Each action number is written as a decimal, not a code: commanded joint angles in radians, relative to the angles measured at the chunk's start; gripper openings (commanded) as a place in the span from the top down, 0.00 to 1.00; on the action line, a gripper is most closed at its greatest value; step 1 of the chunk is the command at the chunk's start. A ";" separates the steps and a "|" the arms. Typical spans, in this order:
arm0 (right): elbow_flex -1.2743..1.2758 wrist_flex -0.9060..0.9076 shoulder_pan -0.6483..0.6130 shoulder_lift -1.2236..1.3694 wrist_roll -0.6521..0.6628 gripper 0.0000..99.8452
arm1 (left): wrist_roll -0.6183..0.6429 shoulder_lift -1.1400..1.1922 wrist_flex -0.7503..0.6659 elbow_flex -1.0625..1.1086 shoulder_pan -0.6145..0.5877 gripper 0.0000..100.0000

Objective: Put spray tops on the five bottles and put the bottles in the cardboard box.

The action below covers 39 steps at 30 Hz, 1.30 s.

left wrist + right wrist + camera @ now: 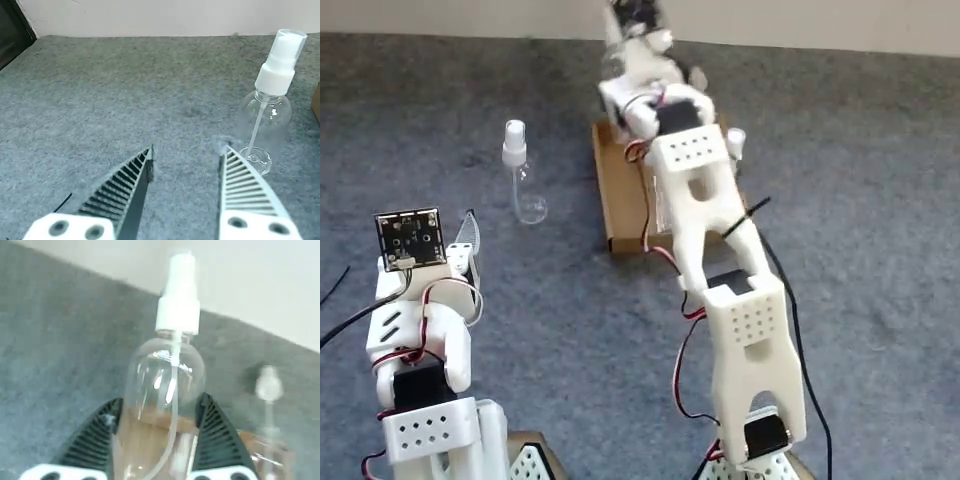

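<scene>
High view: my left arm (pixel 420 330) at near left corner of carpet (pixel 840 120). Capped spray bottle (pixel 523 178) upright mid-carpet, near cardboard box (pixel 620 195). My right arm (pixel 705 200) stretched over box.

Left wrist view: my left gripper (pixel 186 167) half open, empty; spray bottle just past one fingertip.

Right wrist view: my right gripper (pixel 159 407) clamped on second capped bottle (pixel 170 365). Third bottle (pixel 268 390) behind, blurred.

The counter (pixel 860 170) is covered in grey carpet cloth, matt and rough-napped. The free bottle (pixel 262 125) is clear, glossy plastic with a smooth white plastic spray top (pixel 280 60). The gripped bottle (pixel 165 370) looks the same, set between the right gripper (pixel 160 400)'s black ribbed plastic fingers (pixel 212 435). The cardboard box (pixel 620 190) is brown and matt. The left gripper (pixel 185 160) has 1 black and 1 white ribbed finger. The right arm (pixel 745 330) is matt white plastic.
</scene>
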 commanded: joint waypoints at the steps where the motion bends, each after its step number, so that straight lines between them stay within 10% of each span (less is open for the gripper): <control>1: -0.349 0.312 0.025 -0.005 -0.011 0.99 | 0.008 -0.007 -0.025 -0.030 0.022 0.81; 9: -0.829 0.811 0.005 0.056 0.008 0.99 | 0.008 -0.004 -0.023 -0.030 0.024 0.81; 22: -0.702 0.820 0.042 -0.091 0.069 0.99 | 0.008 -0.004 -0.049 -0.005 0.024 0.81; 31: 0.277 0.768 -0.088 -0.742 0.029 0.99 | 0.009 -0.012 -0.081 0.018 0.024 0.81; 39: 1.113 -0.061 -0.110 -1.127 0.018 0.99 | 0.008 -0.010 -0.080 0.028 0.018 0.81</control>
